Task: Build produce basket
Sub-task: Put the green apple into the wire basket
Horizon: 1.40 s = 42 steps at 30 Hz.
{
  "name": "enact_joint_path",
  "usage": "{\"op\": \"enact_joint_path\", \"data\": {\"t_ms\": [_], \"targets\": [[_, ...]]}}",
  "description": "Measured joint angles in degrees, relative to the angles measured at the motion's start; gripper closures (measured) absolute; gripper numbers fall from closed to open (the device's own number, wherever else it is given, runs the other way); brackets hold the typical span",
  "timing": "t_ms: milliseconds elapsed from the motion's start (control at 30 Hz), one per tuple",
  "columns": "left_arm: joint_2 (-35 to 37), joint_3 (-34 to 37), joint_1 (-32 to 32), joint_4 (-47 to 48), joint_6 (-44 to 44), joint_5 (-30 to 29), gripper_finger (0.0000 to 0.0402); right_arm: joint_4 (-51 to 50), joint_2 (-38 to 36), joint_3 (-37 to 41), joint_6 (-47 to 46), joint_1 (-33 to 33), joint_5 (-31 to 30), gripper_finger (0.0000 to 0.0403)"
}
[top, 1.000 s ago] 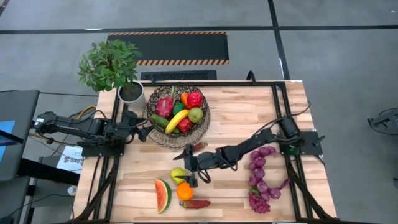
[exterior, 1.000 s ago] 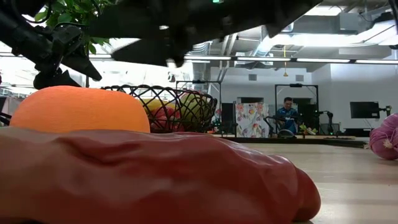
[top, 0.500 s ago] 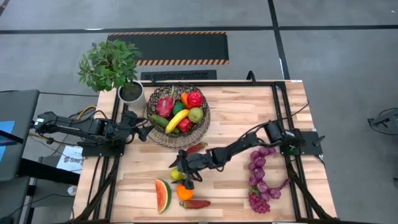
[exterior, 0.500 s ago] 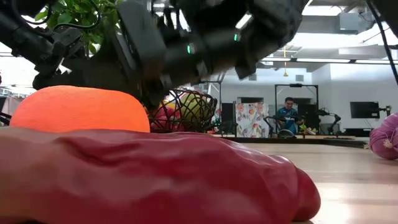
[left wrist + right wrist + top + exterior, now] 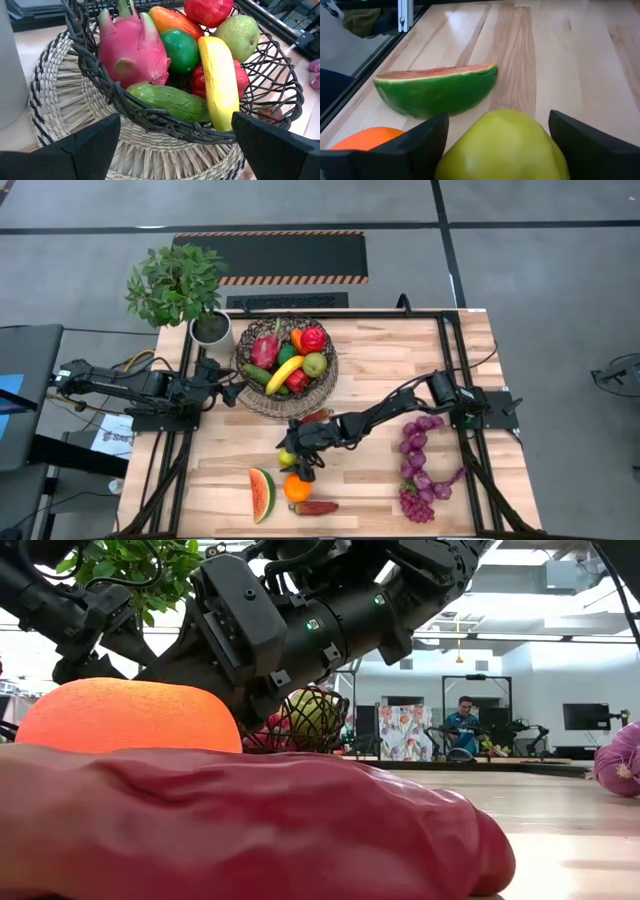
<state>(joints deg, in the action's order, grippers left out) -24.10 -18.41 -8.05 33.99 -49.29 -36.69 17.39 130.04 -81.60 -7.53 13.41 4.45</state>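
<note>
As R gripper (image 5: 495, 150) straddles pear (image 5: 502, 145), fingers wide | L gripper (image 5: 175, 145) wide by basket (image 5: 100, 75)

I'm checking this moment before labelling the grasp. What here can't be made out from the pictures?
- Right gripper contact: its fingers flank the pear in the right wrist view, but whether the pads touch is cut off by the picture's edge.
- High view: the arm covers most of that pear.
- Low view: the red pepper and orange up close block the table behind.
- Basket bottom: hidden under piled produce.
</note>
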Motion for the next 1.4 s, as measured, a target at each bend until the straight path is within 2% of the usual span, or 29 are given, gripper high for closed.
{"op": "enact_joint_path", "data": {"t_ms": [100,267,567,800,1067,1167,1400], "targets": [[0.0,0.0,0.0,0.0,-0.8,0.2,0.0034,-2.6,-1.1,0.1,0.3,0.0,0.0,0.0085],[0.0,0.0,0.0,0.0,-0.9,0.2,0.0034,-5.9,-4.2,0.5,2.1,-0.6,0.1,0.0088],[0.0,0.0,0.0,0.1,-1.0,-0.1,0.0034,-7.3,-16.4,0.3,10.4,-4.1,-1.6,0.0087],[0.0,0.0,0.0,0.1,-1.0,-0.2,0.0034,-6.9,-24.1,0.2,13.0,-12.0,-8.8,0.0086],[0.0,0.0,0.0,0.1,-1.0,-0.4,0.0034,-3.1,-22.9,0.2,12.8,-22.7,-9.3,0.0086],[0.0,0.0,0.0,0.4,-0.9,-1.2,0.0034,0.4,-19.8,-0.3,11.0,-25.9,-9.2,0.0086],[0.0,0.0,0.0,1.6,-0.9,-1.6,0.0034,-1.2,-12.6,-5.8,9.2,-30.9,-8.9,0.0086]]}}
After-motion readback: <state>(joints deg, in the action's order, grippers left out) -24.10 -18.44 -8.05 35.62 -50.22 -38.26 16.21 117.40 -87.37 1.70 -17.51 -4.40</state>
